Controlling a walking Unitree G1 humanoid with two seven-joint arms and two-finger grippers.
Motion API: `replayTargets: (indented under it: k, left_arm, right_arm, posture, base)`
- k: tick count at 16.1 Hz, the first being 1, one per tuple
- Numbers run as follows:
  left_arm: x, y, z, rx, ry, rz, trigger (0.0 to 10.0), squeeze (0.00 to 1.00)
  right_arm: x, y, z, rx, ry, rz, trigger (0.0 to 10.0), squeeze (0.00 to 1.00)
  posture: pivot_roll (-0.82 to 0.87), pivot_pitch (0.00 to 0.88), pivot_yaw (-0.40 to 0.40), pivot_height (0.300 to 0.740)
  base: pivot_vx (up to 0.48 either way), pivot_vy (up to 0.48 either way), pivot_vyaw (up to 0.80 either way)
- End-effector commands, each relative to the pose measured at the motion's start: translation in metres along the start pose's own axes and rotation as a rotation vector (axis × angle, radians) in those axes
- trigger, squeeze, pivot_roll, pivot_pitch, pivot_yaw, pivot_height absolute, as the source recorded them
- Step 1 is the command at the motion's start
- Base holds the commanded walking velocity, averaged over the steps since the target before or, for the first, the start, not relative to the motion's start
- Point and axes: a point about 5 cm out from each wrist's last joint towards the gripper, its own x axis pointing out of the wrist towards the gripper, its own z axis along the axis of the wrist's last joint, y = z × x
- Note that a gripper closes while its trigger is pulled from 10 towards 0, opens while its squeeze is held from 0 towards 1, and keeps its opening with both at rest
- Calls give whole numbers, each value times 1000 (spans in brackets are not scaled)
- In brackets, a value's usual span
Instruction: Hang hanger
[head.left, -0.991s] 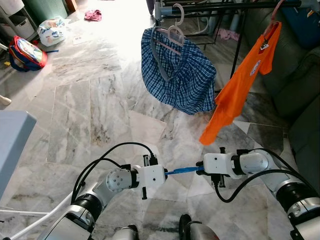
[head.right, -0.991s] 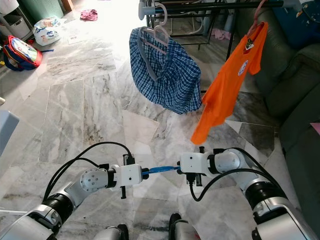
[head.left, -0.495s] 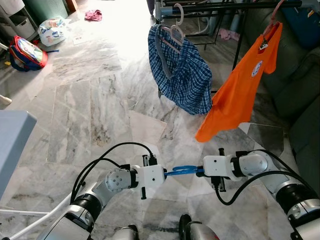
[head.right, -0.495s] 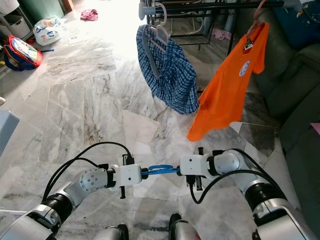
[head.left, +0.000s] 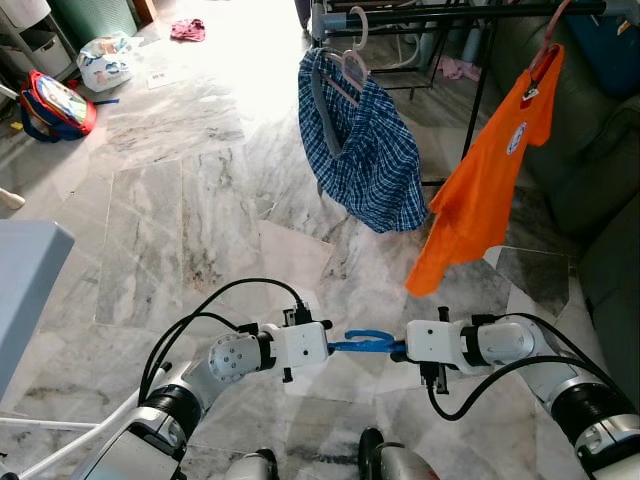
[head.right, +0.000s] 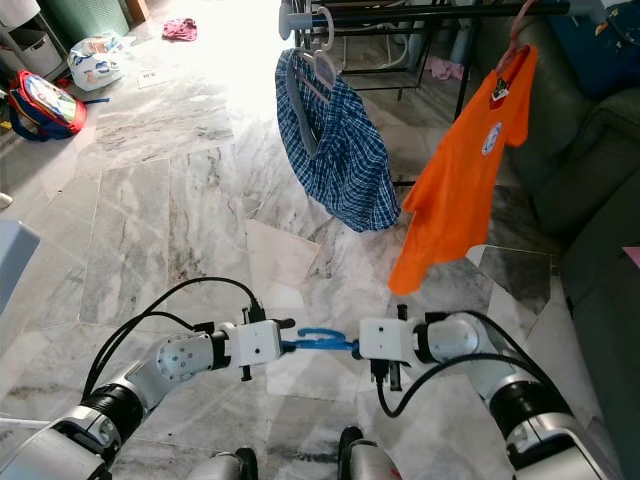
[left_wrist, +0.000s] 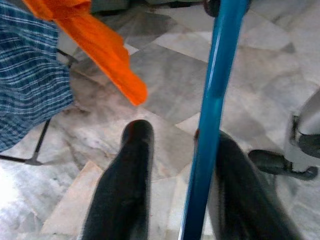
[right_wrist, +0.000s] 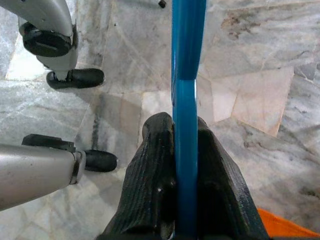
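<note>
Blue hanger (right_wrist: 186, 125) — right gripper (right_wrist: 186, 165) clamped

No legible text; orange shirt (head.left: 487, 190) chest logo too small.

Head stereo looks down; wrist cams close (shared blue hanger (right_wrist: 186, 125)).

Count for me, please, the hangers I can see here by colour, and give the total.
Blue: 1, the blue hanger between the left gripper and the right gripper.
White or pale: 1, the pale hanger carrying the blue checked garment.
Pink: 1, the pink hanger carrying the orange T-shirt.
Total: 3 hangers.
</note>
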Motion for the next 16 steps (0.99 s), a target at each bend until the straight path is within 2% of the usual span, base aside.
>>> replayTargets:
  k: [1, 4, 6, 8, 12, 13, 15, 16]
  left_arm:
    - [-4, -8, -8, 8, 33, -60, 10000, 1000]
    - [-6, -2, -6, 30, 21, -24, 10000, 1000]
    - [-6, -2, -5, 36, 15, -52, 10000, 1000]
    - [-6, 6, -3, 48, 15, 27, 10000, 1000]
    - [-5, 9, 4, -33, -71, 79, 10000, 1000]
    - [-5, 8, 1, -67, -67, 111, 10000, 1000]
    - [-9, 4, -6, -125, -45, 162, 10000, 1000]
    - [-12, -2, -16, -205, -6, 211, 10000, 1000]
  right_arm:
    - [2, 5, -3, 1, 17, 3, 0, 0]
    - [3, 9, -8, 5, 47, -5, 0, 0]
    - [5, 13, -11, 10, 63, -15, 0, 0]
    - [8, 17, -14, 18, 89, -27, 0, 0]
    - [11, 15, -22, 92, 131, -181, 0, 0]
    - [14, 15, -24, 155, 137, -272, 0, 0]
    - [15, 17, -27, 220, 139, -359, 0, 0]
    - [15, 19, -30, 275, 144, -433, 0, 0]
  posture:
    - [-6, 247, 78, 740]
    - [-3, 248, 85, 740]
    - [-1, 247, 88, 740]
    - [-1, 245, 89, 740]
    - [3, 240, 77, 740]
    - [3, 238, 70, 740]
    - [2, 238, 64, 740]
    - [0, 238, 61, 740]
  base:
    - [0, 0, 0]
    - [0, 0, 0]
    - [0, 0, 0]
    - [0, 0, 0]
    - [0, 0, 0]
    - [0, 0, 0]
    - [0, 0, 0]
    - [0, 0, 0]
